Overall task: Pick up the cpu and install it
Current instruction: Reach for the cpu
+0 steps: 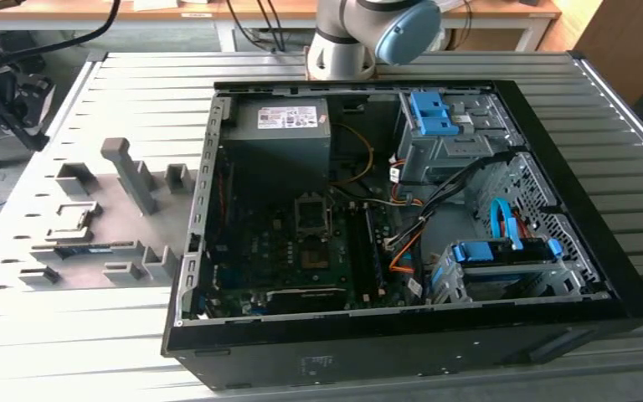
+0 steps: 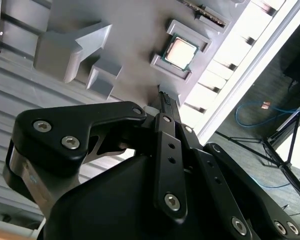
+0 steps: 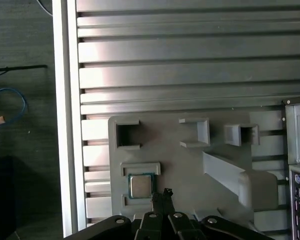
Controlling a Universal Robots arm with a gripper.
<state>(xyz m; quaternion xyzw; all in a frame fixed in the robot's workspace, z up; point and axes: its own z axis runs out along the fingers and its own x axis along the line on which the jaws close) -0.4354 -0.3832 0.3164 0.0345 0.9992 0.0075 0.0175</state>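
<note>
First wrist view: you are hovering the black end effector [image 3: 164, 194], pinched narrow and empty, just beside the small square silver-topped cpu [image 3: 139, 185] lying in a recess of the grey fixture plate [image 3: 190, 170].

Exterior view: high over the slotted table [image 1: 143, 92], tilted steeply down at mid-range on the open computer case [image 1: 411, 234]. The arm's base [image 1: 355, 38] sits at 12 o'clock of the case, the grey holder plate [image 1: 120, 230] at 9 o'clock. The first wrist view peers straight down past the gripper [image 3: 162, 193], close over that plate. The second wrist view looks past it at a slant, closer in. All 3 views share the plate, and both wrist views share the cpu [image 3: 139, 186].
</note>
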